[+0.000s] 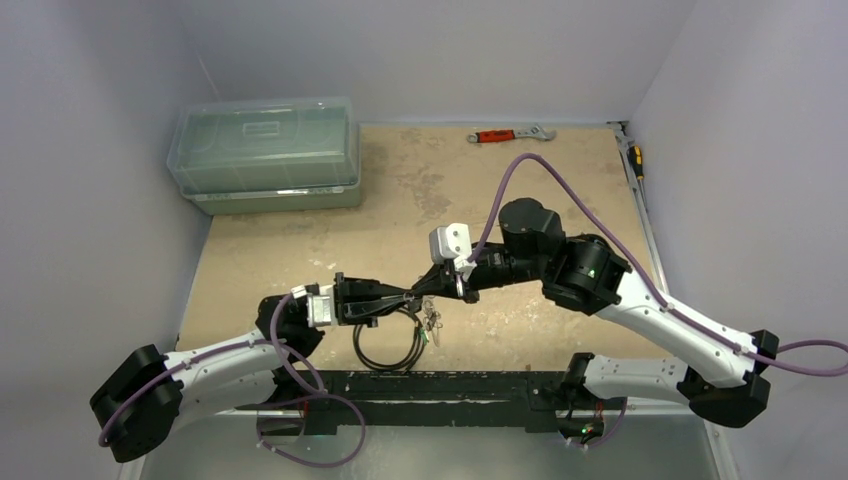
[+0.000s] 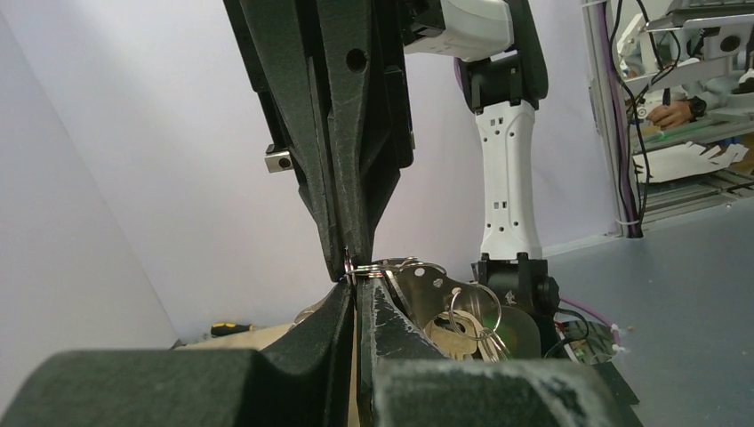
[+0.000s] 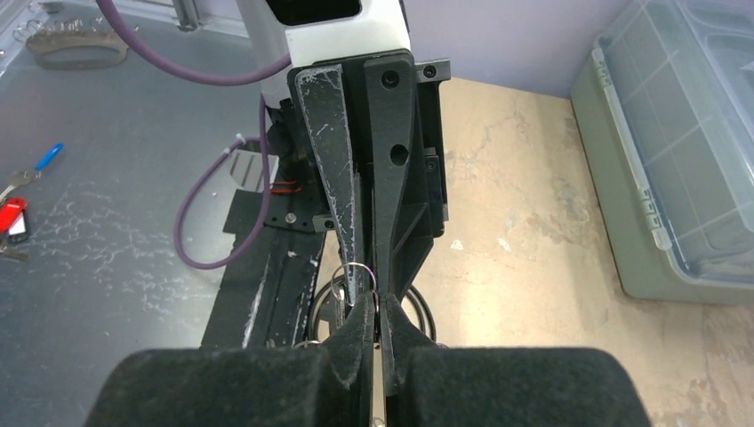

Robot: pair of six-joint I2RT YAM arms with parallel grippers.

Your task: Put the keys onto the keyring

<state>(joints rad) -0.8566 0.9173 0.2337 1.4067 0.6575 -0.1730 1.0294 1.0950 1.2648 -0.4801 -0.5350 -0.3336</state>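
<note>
Left pincer (image 1: pixel 408 296) and right pincer (image 1: pixel 430 290) clench the thin silvery wire keyring (image 2: pixel 378 266) above the round black cable coil (image 1: pixel 356 345). It looks stiff and slippery, so pinch it crosswise.

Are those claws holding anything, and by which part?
The left gripper and right gripper both pinch the keyring by its wire, tip to tip; keys dangle free.

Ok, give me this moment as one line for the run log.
left tool: shut on keyring | right tool: shut on keyring | tips meeting above black coil | keys: hanging below
</note>
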